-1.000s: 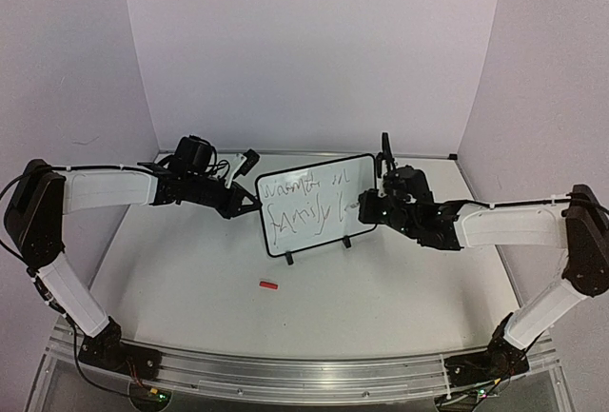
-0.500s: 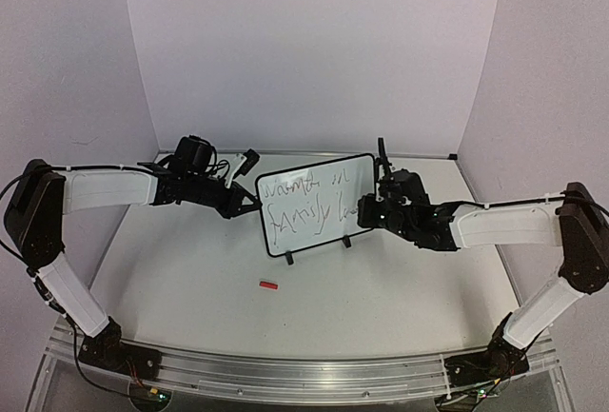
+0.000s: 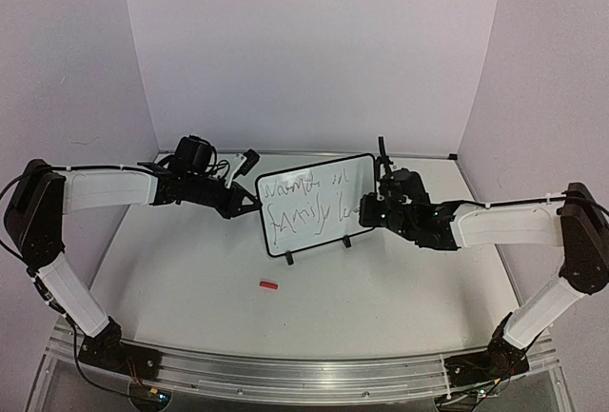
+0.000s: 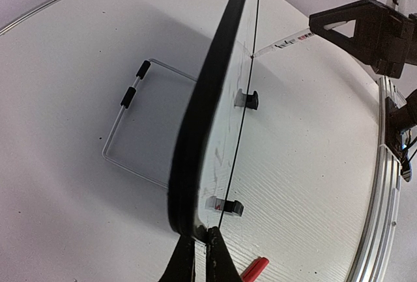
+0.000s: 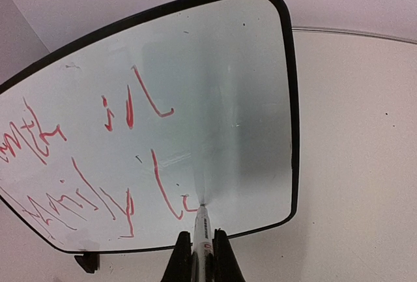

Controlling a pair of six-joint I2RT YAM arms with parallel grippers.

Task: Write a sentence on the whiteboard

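Observation:
The whiteboard (image 3: 319,205) stands upright mid-table on two black clip feet. The sentence (image 3: 303,205) runs across it in two scrawled lines, red in the right wrist view (image 5: 98,191). My left gripper (image 3: 255,201) is shut on the board's left edge; in the left wrist view the board (image 4: 208,99) shows edgewise, with the gripper (image 4: 199,234) pinching its frame. My right gripper (image 3: 366,210) is shut on a white marker (image 5: 201,220). In its own view the right gripper (image 5: 202,233) holds the marker's tip on the whiteboard (image 5: 221,86), at the end of the lower line.
A red marker cap (image 3: 268,285) lies on the table in front of the board, also seen as a red cap (image 4: 255,269) by my left fingers. A wire stand (image 4: 130,132) lies behind the board. Lilac walls close the back and sides.
My right gripper has shifted slightly left toward the board, and a short new stroke has appeared at the end of the lower line. The left arm and the board have not moved.

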